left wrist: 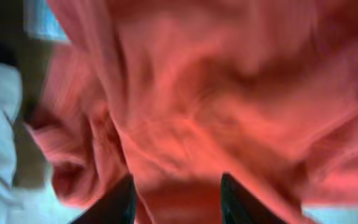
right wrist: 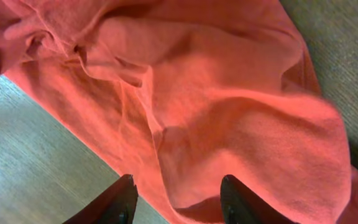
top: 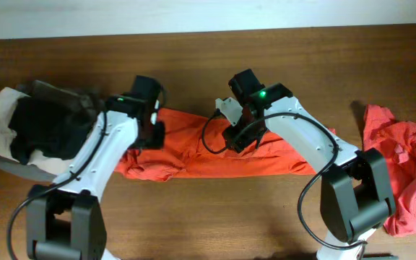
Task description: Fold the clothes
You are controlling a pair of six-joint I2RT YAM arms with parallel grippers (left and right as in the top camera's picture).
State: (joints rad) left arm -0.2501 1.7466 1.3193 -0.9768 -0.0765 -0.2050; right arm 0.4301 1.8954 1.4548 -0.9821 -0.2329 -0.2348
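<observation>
An orange-red garment (top: 215, 155) lies across the middle of the table as a long, rumpled band. My left gripper (top: 152, 137) is low over its left part. In the blurred left wrist view the fingers (left wrist: 178, 182) are part open, with the cloth (left wrist: 216, 93) bunched below them. My right gripper (top: 239, 139) is low over the band's middle. Its fingers (right wrist: 178, 182) are part open above the cloth (right wrist: 229, 112), near the cloth's edge. A second red garment (top: 403, 173) lies crumpled at the right. No lettering shows.
A pile of dark and beige clothes (top: 42, 130) lies at the left of the wooden table (top: 215, 217). The crumpled red garment reaches the table's right edge. Both arm bases stand at the front edge.
</observation>
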